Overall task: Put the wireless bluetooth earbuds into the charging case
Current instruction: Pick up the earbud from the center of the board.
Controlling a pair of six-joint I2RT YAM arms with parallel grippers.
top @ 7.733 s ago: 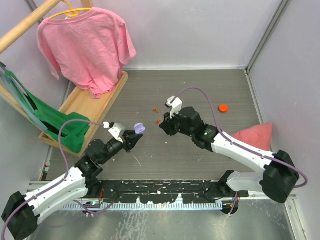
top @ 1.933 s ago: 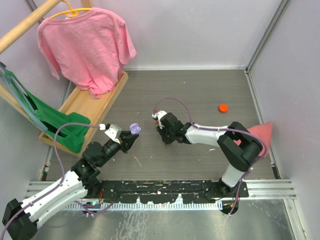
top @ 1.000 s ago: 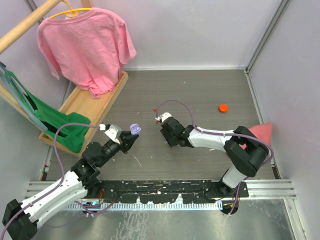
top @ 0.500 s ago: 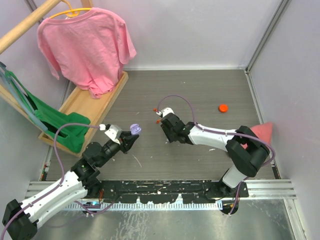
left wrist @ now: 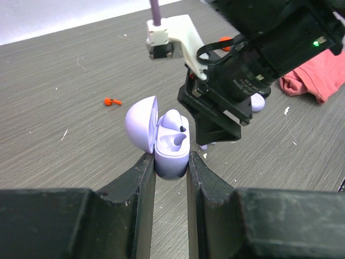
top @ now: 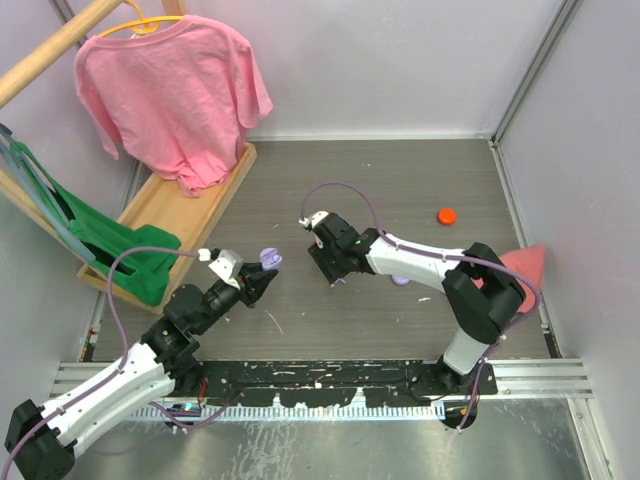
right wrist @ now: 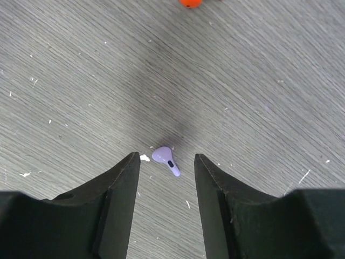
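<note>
Two lilac earbuds [right wrist: 165,157], one case [left wrist: 171,156]

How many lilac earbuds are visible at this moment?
2. One earbud sits in the open charging case held by the left gripper; the other earbud lies on the table between the fingers of the open right gripper.

One earbud [left wrist: 172,120] in the charging case [left wrist: 171,154] — the other earbud [right wrist: 162,155] on the table [right wrist: 259,108], between the right tool's [right wrist: 164,162] fingers.

1. The left arm [top: 110,395] and right arm [top: 415,262] have white shells with black joints.
2. A lilac cable [top: 340,186] loops along each.
3. The right gripper [right wrist: 165,157] has matte black fingers [right wrist: 116,205] and a white wrist bracket [left wrist: 180,32].
</note>
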